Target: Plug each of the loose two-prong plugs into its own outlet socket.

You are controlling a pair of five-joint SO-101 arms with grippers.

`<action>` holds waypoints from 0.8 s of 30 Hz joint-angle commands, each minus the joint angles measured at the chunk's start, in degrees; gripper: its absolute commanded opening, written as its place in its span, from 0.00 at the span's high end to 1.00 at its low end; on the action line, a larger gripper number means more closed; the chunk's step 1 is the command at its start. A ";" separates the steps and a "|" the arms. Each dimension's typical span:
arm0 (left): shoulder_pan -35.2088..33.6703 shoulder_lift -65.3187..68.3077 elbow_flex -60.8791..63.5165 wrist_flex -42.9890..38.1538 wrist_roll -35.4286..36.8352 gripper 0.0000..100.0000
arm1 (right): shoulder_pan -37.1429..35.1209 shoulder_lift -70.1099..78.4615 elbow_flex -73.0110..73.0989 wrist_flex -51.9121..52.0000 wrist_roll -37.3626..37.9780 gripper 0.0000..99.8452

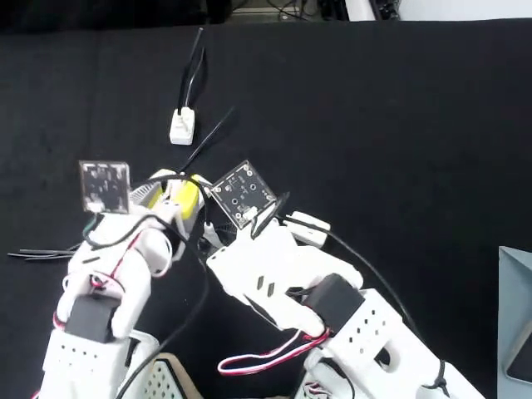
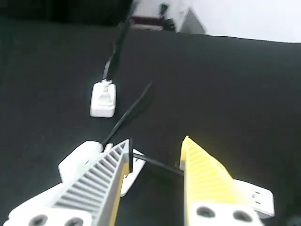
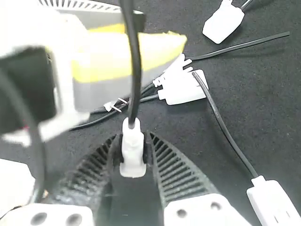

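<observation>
My right gripper (image 3: pixel 131 139) is shut on a small white plug (image 3: pixel 132 155), whose black cable (image 3: pixel 134 70) runs away from the fingers. Just beyond it hangs my left gripper (image 2: pixel 156 141), open, its grey and yellow fingers (image 3: pixel 141 47) spread over a black cable (image 2: pixel 157 164) and white connector pieces (image 3: pixel 181 87) on the black cloth. A white outlet socket (image 3: pixel 275 202) with slots lies close beside the right gripper. Another white connector (image 1: pixel 182 126) on a black cord lies farther back. In the high view both grippers (image 1: pixel 179 198) (image 1: pixel 259 223) meet near the table's middle.
Black cloth (image 1: pixel 399 125) covers the table. Square circuit boards (image 1: pixel 105 185) (image 1: pixel 243 192) ride on the wrists. Loose black cables (image 1: pixel 37 252) trail off at the left. A grey box edge (image 1: pixel 517 316) stands at the right. Open cloth lies to the right and at the back.
</observation>
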 commanded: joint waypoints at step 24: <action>-10.07 -20.75 5.49 3.60 -3.16 0.82 | 10.46 -0.84 -1.80 5.63 -0.62 0.99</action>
